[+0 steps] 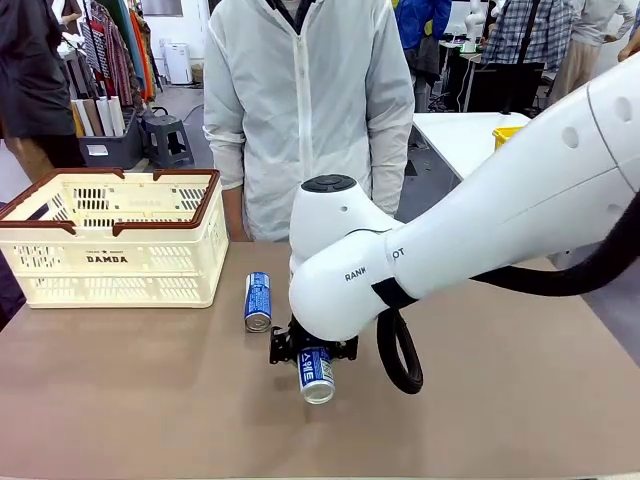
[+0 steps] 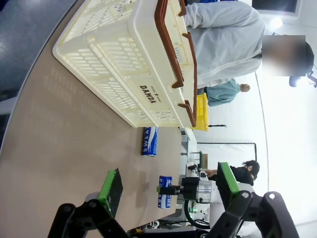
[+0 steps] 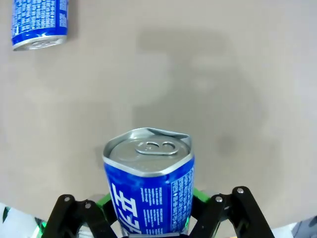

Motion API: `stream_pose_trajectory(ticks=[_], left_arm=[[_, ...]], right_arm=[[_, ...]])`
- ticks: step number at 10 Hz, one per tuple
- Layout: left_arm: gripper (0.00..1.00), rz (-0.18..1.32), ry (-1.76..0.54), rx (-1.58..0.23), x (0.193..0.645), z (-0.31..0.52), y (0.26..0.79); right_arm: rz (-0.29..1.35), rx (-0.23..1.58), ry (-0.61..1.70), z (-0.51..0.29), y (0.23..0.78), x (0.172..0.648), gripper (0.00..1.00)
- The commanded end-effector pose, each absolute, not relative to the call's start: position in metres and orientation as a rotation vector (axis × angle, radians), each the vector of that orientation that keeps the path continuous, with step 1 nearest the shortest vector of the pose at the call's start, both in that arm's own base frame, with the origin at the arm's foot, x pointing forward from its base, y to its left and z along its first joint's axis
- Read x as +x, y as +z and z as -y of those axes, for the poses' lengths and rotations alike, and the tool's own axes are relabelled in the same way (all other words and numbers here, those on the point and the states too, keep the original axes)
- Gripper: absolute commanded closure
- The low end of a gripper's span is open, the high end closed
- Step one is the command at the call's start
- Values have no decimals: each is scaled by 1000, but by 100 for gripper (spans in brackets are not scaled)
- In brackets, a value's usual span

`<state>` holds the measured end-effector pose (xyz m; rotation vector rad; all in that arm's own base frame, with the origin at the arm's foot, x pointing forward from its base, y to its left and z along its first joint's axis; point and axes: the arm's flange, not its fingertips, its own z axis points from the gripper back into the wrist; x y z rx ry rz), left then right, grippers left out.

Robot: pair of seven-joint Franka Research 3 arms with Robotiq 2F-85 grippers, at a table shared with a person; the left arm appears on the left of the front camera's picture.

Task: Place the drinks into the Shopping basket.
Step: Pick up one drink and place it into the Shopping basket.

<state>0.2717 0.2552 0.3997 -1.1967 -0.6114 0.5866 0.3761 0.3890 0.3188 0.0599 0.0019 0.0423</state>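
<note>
Left gripper [image 2: 168,181]: fingers apart, nothing between them. The basket [image 1: 110,235] stands ahead of its fingertips, and a loose can [image 1: 258,301], blue and white, lies on its side on the table [image 1: 500,400] near the basket's front wall. Right gripper [image 1: 312,350]: fingers clamped on the held can [image 3: 148,188], also blue and white, its long axis running across the fingers and its silver top facing the wrist camera, rim dented. Judgement: the basket lies well to the left of these fingers, beyond the loose can, so the held can goes that way and over the brown rim.

The Shopping basket [image 1: 113,262] stands far left on the tabletop [image 1: 150,400], one can [image 1: 258,301] lying just right of it. Nearer, the right hand [image 1: 312,355] holds another can [image 1: 316,376].
</note>
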Motion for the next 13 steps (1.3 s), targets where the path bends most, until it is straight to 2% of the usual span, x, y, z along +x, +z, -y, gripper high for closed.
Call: stream_pose_trajectory(ticks=[1,3,5,9,10,11,13], left_arm=[[0,634,580,-1211,273,-255,400],[0,634,580,-1211,273,-255,400],[0,634,580,-1211,273,-255,400],[0,634,580,-1211,273,-255,400],[0,634,580,-1211,273,-255,400],[0,634,580,-1211,273,-255,400],[0,634,580,-1211,273,-255,400]], right_arm=[[-1,89,14,-383,325,360,100],[-7,62,34,-388,318,373,100],[-12,24,-96,-404,299,388,100],[-15,20,-83,-410,283,400,100],[-17,16,-68,-410,283,401,57],[-24,13,-59,-410,282,400,0],[-25,10,-57,-408,280,400,0]])
